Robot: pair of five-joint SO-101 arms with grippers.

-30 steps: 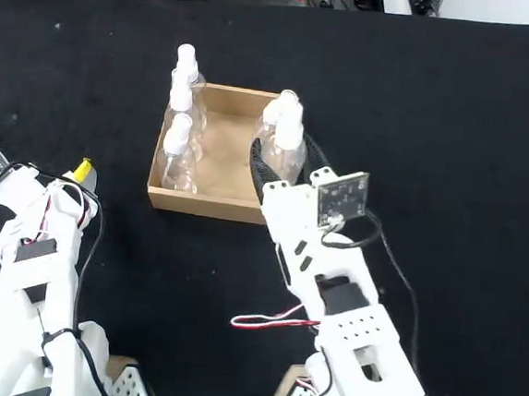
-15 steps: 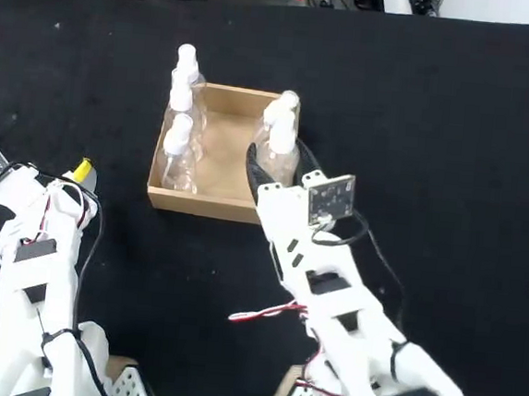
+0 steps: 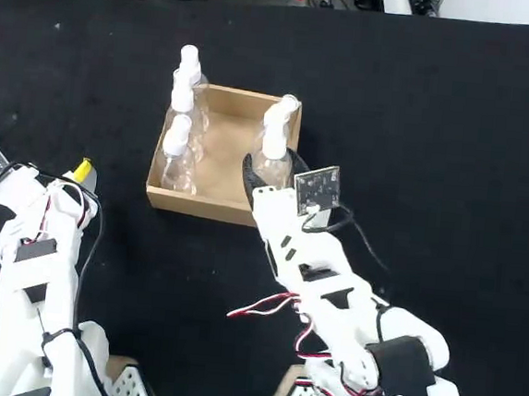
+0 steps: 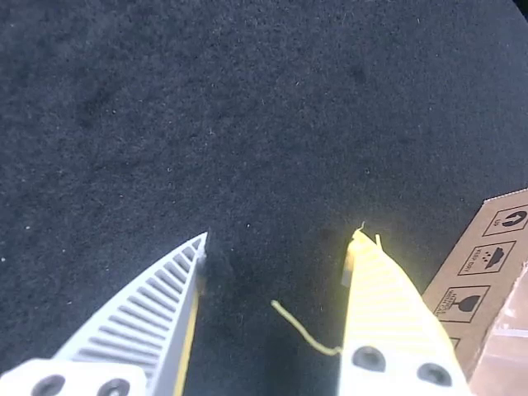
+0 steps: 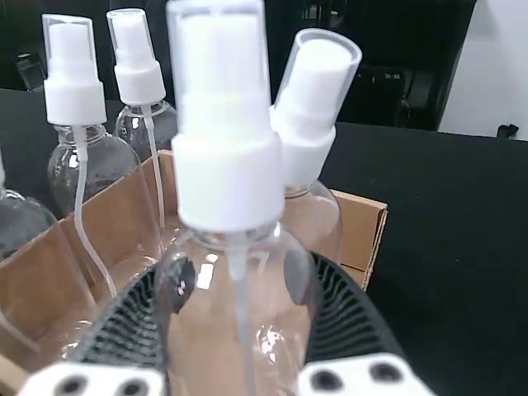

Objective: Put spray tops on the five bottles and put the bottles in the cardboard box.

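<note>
- Black cloth covers the whole table [image 3: 457,113], and my cardboard box [image 3: 199,202] sits toward twelve o'clock from the two arm bases.
- My right gripper [image 5: 235,318] is pinching the last bottle [image 5: 227,247], dark jaws pressed on either side of its clear belly.
- That bottle stands upright with its long axis vertical and its spray top on, over the box's right-hand side. I can't tell whether its base is down on the box floor.
- At twelve o'clock, just behind it, stands a capped neighbour [image 3: 289,107]. Close enough, I'd say, that letting go should be a straight spread and lift.
- Out at nine o'clock, three more capped bottles [image 3: 178,126] line the box's left wall.
- My left gripper [image 4: 280,239] is spread wide, holding nothing, over bare cloth. The box lies at its three o'clock, so the right arm is plainly the nearer one.
</note>
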